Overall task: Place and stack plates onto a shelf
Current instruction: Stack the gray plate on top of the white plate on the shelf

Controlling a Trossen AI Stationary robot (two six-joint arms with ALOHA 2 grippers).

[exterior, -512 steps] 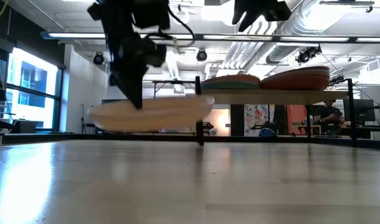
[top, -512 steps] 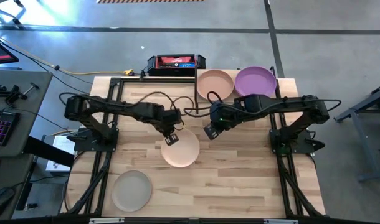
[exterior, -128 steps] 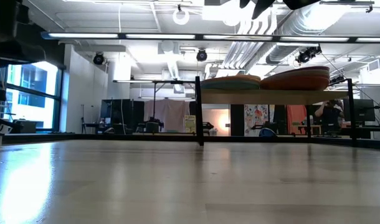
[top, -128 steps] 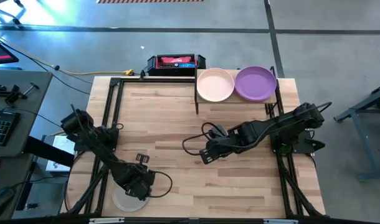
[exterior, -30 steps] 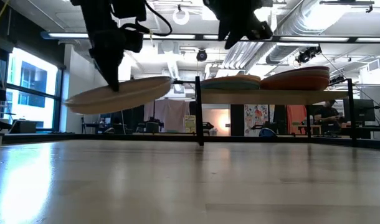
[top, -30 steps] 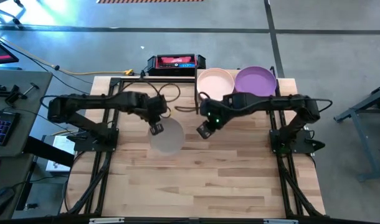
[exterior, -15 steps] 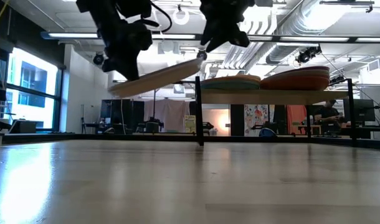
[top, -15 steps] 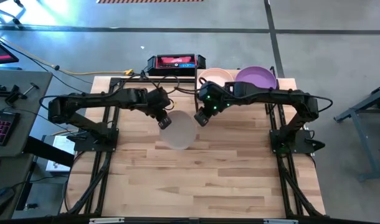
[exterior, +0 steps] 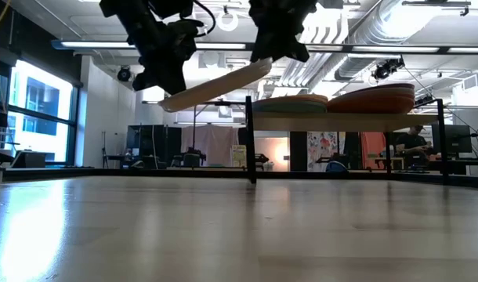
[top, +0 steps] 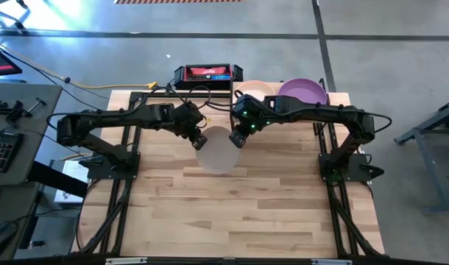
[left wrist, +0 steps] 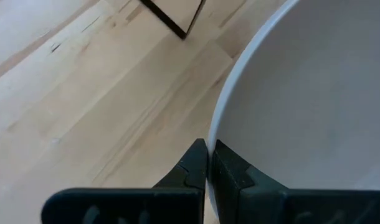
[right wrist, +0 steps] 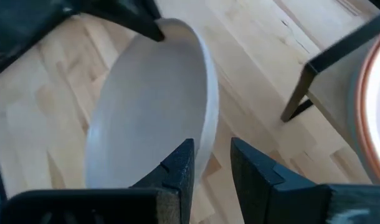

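Left gripper holds a pale plate up beside the shelf

Left gripper [top: 200, 140] is clamped on the rim of a pale plate [top: 216, 149], held in the air above the counter [top: 246, 206] and tilted, its higher edge toward the shelf [exterior: 341, 120]. Right gripper [top: 237, 138] straddles that opposite rim, fingers apart. Both arms reach inward. On the shelf sit a peach-topped stack [top: 258, 90] and a purple-topped stack [top: 304, 92].

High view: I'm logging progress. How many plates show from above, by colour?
pale plate, carried: 1
cream plate, on shelf: 1
purple plate, on shelf: 1
Total: 3 showing; any stacked beneath cannot be counted from above.
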